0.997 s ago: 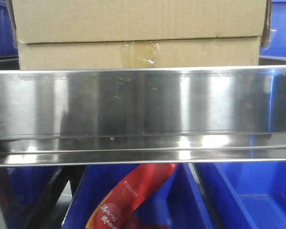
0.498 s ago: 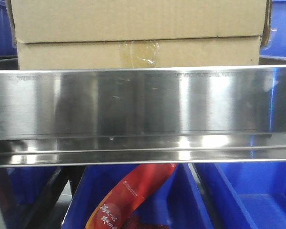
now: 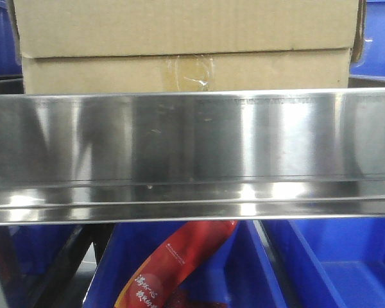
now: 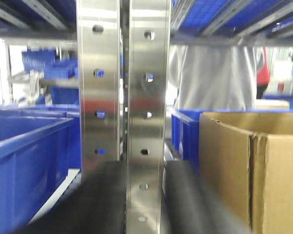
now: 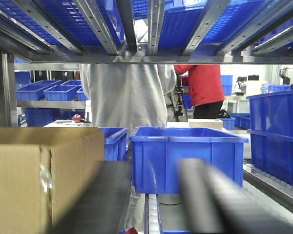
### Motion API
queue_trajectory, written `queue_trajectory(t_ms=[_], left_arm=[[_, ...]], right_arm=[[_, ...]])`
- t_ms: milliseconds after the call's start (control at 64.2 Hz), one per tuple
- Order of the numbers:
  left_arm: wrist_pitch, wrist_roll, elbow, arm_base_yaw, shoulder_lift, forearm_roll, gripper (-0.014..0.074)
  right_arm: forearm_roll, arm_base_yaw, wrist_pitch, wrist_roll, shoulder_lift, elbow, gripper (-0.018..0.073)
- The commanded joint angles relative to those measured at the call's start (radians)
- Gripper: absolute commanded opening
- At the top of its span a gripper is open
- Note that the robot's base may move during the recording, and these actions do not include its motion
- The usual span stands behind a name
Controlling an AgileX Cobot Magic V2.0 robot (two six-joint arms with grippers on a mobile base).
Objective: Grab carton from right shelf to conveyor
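The brown carton (image 3: 186, 38) sits on the right shelf behind its shiny steel front rail (image 3: 192, 147), taped seam facing me. In the left wrist view the carton (image 4: 254, 165) is to the right of my left gripper (image 4: 144, 207), which is open; its dark fingers (image 4: 95, 200) stand either side of a perforated steel post (image 4: 146, 97). In the right wrist view the carton (image 5: 34, 170) lies left of my open right gripper (image 5: 154, 207), whose left finger (image 5: 97, 200) is beside the carton's side, contact unclear. The conveyor is partly in view.
Blue plastic bins (image 3: 333, 263) fill the level below the rail, one holding a red packet (image 3: 179, 260). A blue bin (image 4: 24, 161) stands left of the post. Another blue bin (image 5: 185, 156) sits ahead of the right gripper. People stand beyond the rack (image 5: 127, 97).
Dark reflections on the steel rail have shifted sideways. The carton has stayed where it was.
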State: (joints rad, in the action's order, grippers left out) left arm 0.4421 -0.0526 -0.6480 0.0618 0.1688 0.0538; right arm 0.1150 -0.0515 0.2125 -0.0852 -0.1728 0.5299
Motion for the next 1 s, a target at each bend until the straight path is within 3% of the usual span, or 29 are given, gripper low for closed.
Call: queue_trajectory(t_ms=[0, 93, 187, 234, 343, 452, 592, 779, 981], left_arm=[[0.043, 0.002, -0.063, 0.004, 0.061, 0.001, 0.0356], [0.043, 0.002, -0.075, -0.003, 0.098, -0.003, 0.0468], [0.066, 0.010, -0.090, -0.040, 0.116, -0.017, 0.0501], [0.077, 0.065, -0.103, -0.069, 0.127, -0.054, 0.0498], [0.117, 0.290, -0.150, -0.142, 0.173, -0.197, 0.0496], [0.171, 0.414, -0.217, -0.222, 0.259, -0.338, 0.0496], [0.208, 0.420, -0.313, -0.321, 0.410, -0.393, 0.0496], [0.223, 0.420, -0.466, -0.415, 0.624, -0.393, 0.0496], [0.251, 0.416, -0.687, -0.454, 0.860, -0.391, 0.0496]], right_arm=[[0.002, -0.001, 0.005, -0.004, -0.047, 0.034, 0.0423], [0.002, -0.001, 0.012, -0.004, -0.076, 0.036, 0.0566], [0.002, -0.001, 0.003, -0.004, -0.084, 0.038, 0.0559], [0.002, -0.001, -0.002, -0.004, -0.085, 0.043, 0.0559], [0.002, -0.001, 0.049, -0.004, -0.090, 0.080, 0.0559], [0.005, -0.003, 0.117, -0.004, -0.122, 0.137, 0.0559], [0.041, -0.031, 0.151, -0.004, -0.187, 0.216, 0.0559], [0.048, -0.161, 0.231, -0.004, -0.343, 0.367, 0.0559], [0.046, -0.307, 0.280, -0.008, -0.567, 0.571, 0.0559]])
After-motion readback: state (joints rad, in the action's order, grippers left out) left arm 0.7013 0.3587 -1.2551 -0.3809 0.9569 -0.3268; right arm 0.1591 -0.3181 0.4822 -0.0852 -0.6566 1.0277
